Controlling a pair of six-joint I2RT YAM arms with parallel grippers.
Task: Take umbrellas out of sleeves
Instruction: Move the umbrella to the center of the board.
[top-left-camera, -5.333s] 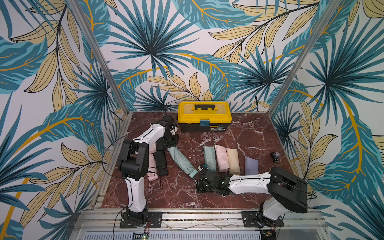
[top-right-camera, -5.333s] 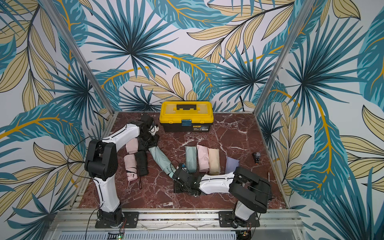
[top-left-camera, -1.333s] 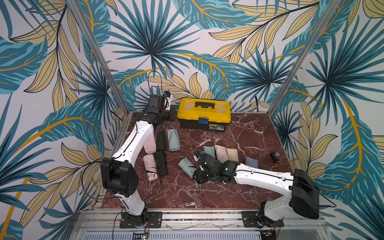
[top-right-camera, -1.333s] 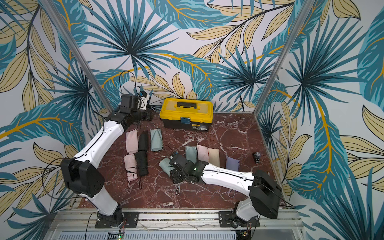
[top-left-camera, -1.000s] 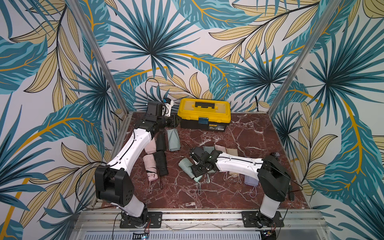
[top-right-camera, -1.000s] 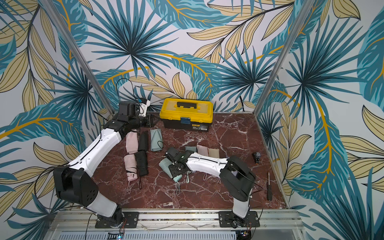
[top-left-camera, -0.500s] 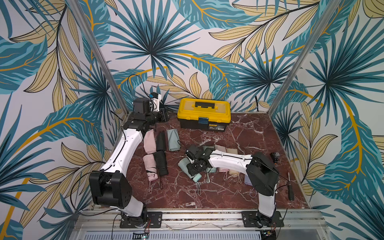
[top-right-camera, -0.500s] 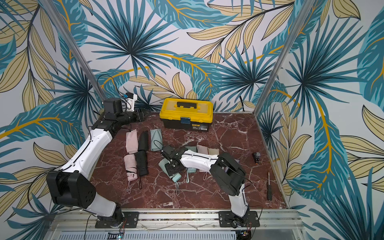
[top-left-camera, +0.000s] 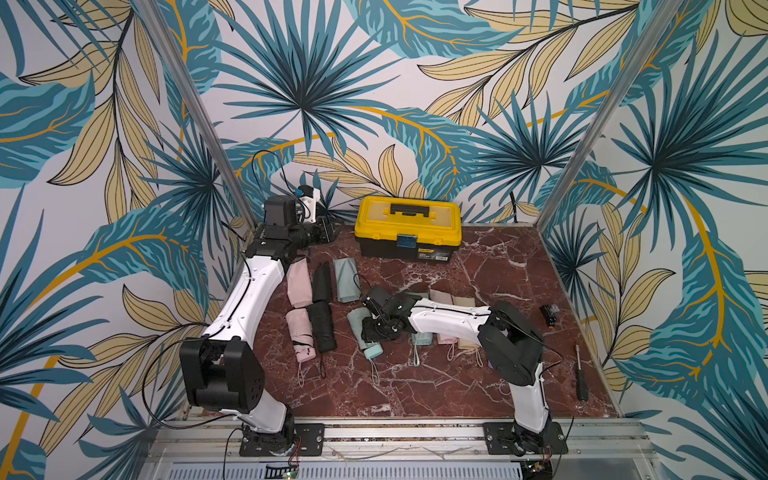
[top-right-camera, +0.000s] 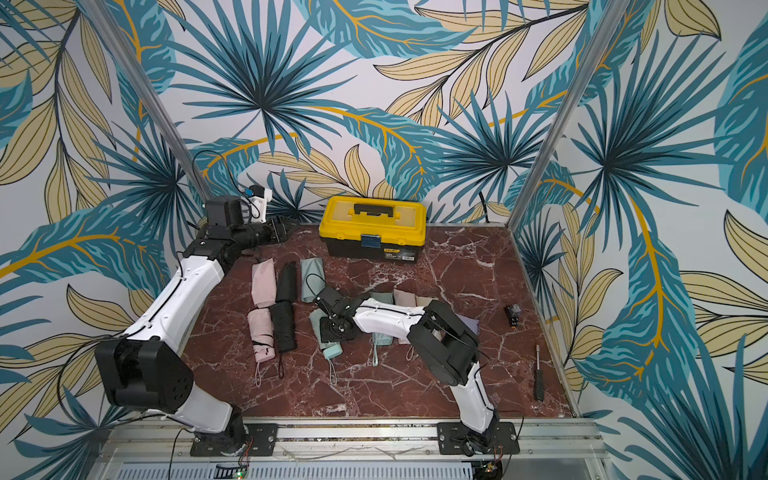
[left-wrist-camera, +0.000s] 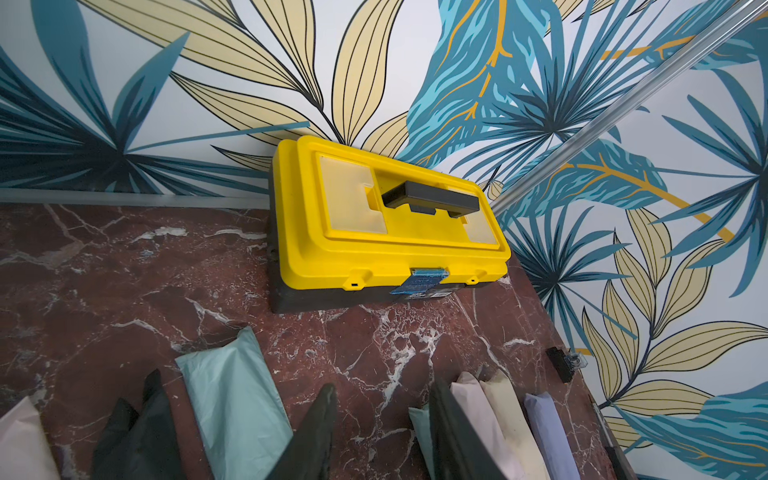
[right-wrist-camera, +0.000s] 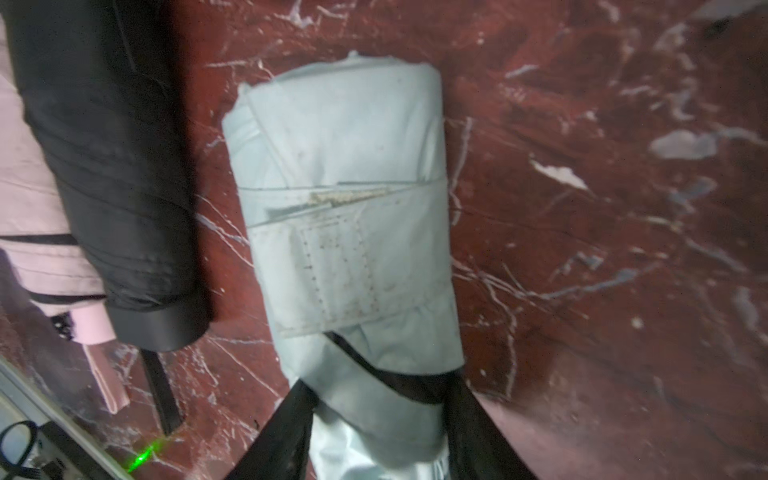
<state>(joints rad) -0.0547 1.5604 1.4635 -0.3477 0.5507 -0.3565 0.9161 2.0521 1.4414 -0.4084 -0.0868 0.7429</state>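
Note:
My right gripper (right-wrist-camera: 380, 390) is shut on a bare mint umbrella (right-wrist-camera: 345, 208), low on the marble floor (top-left-camera: 415, 386); in both top views it shows as the mint umbrella (top-left-camera: 365, 340) (top-right-camera: 328, 336). Beside it lie a black umbrella (top-left-camera: 324, 326) and a pink umbrella (top-left-camera: 300, 332). Behind these lie flat pink (top-left-camera: 298, 282), black (top-left-camera: 322, 282) and mint sleeves (top-left-camera: 347, 280). Mint (top-left-camera: 422, 337), pink (top-left-camera: 441, 298), beige (top-left-camera: 463, 302) and lilac (top-right-camera: 471, 326) sleeved umbrellas lie partly under the right arm. My left gripper (left-wrist-camera: 382, 436) hangs open and empty at the back left (top-left-camera: 326, 232).
A yellow-lidded black toolbox (top-left-camera: 409, 230) stands against the back wall. A screwdriver (top-left-camera: 579, 374) and a small black part (top-left-camera: 549, 316) lie near the right wall. Leaf-patterned walls close three sides; a metal rail (top-left-camera: 395, 432) runs along the front.
The right gripper has slid left with the mint umbrella, close to the black umbrella. The left arm has drawn back toward the back left corner, now open.

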